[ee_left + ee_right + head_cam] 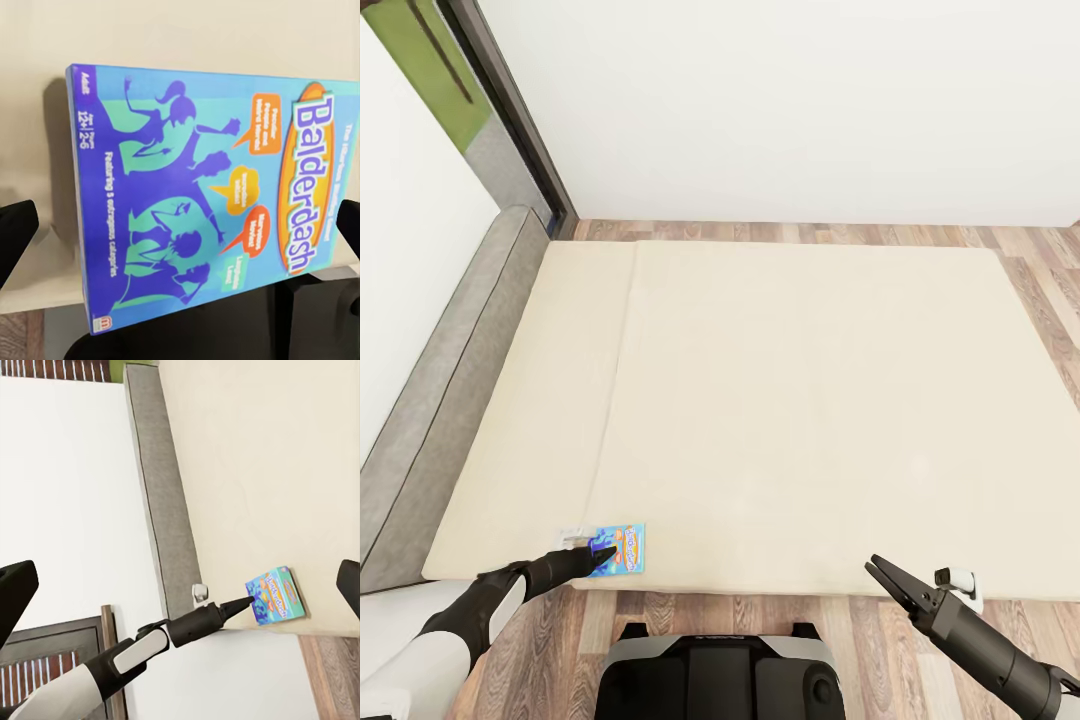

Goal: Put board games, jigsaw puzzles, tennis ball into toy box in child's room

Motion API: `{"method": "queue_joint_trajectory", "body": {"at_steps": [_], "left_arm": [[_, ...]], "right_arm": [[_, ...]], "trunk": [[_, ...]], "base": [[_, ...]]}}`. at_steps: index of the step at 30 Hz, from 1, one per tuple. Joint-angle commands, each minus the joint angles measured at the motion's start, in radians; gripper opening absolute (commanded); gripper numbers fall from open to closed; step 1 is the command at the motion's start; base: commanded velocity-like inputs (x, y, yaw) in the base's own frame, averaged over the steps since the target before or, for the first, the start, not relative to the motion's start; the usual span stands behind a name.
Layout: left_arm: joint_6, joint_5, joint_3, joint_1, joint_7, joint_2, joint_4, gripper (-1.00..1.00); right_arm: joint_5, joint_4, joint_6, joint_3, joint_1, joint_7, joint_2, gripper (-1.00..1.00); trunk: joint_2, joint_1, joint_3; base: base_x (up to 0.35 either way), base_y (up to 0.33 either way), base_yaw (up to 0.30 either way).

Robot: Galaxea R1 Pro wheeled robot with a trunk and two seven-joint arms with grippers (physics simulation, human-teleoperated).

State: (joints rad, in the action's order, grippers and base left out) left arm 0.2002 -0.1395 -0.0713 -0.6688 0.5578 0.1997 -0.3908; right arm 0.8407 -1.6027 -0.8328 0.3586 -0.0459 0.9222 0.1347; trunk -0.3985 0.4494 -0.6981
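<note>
One game [622, 549] in sight, lower left of the head frame, flat at the bed's [810, 400] near edge. My left end effector [603, 553] is on top of it, fingers spread either side in the wrist view, nothing gripped. Right end effector [890, 577] is open, idle at lower right. Risks, as I judge them: the box is flat and wide, so pads could slip; pushing could slide it off the edge onto the floor [690, 610].

Glossy printed card board game [202, 195] on matt beige cloth bed [810, 400]; wood-plank floor [1050, 270].
</note>
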Motion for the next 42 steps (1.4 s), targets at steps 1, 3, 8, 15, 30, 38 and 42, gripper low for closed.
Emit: {"method": "queue_joint_trajectory", "body": {"at_steps": [1, 3, 8, 15, 30, 38, 42], "left_arm": [[0.010, -0.008, -0.004, 0.000, 0.005, 0.000, 0.000, 1.00], [0.009, -0.008, -0.004, 0.000, 0.005, 0.000, 0.000, 1.00], [0.001, -0.008, -0.004, 0.000, 0.005, 0.000, 0.000, 1.00], [-0.002, -0.008, -0.004, 0.000, 0.005, 0.000, 0.000, 1.00], [-0.002, -0.008, -0.004, 0.000, 0.005, 0.000, 0.000, 1.00], [-0.002, -0.008, -0.005, -0.001, 0.006, 0.000, 0.000, 1.00], [-0.002, -0.009, -0.005, 0.000, 0.007, 0.000, 0.000, 1.00]], "right_arm": [[0.003, -0.001, -0.004, 0.000, 0.000, -0.001, -0.001, 1.00], [0.003, -0.001, -0.004, 0.000, 0.000, -0.002, -0.002, 1.00], [0.003, -0.002, -0.002, 0.001, 0.000, -0.004, -0.003, 1.00], [0.003, -0.002, -0.002, 0.002, 0.000, -0.004, -0.003, 1.00], [0.003, -0.002, -0.002, 0.002, 0.000, -0.002, -0.003, 1.00], [0.003, -0.002, -0.002, 0.001, 0.000, -0.002, -0.003, 1.00], [0.003, -0.002, -0.002, 0.001, 0.000, -0.002, -0.003, 1.00]], "trunk": [[-0.001, 0.001, -0.001], [-0.001, 0.001, -0.001], [-0.001, 0.001, -0.001], [-0.001, 0.001, -0.005], [-0.001, 0.001, -0.025], [-0.001, 0.001, -0.026], [-0.001, 0.001, -0.026]], "base": [[0.000, 0.000, 0.000], [0.000, 0.000, 0.000], [0.000, 0.000, 0.000], [0.000, 0.000, 0.000], [0.000, 0.000, 0.000], [0.000, 0.000, 0.000], [0.000, 0.000, 0.000]]}}
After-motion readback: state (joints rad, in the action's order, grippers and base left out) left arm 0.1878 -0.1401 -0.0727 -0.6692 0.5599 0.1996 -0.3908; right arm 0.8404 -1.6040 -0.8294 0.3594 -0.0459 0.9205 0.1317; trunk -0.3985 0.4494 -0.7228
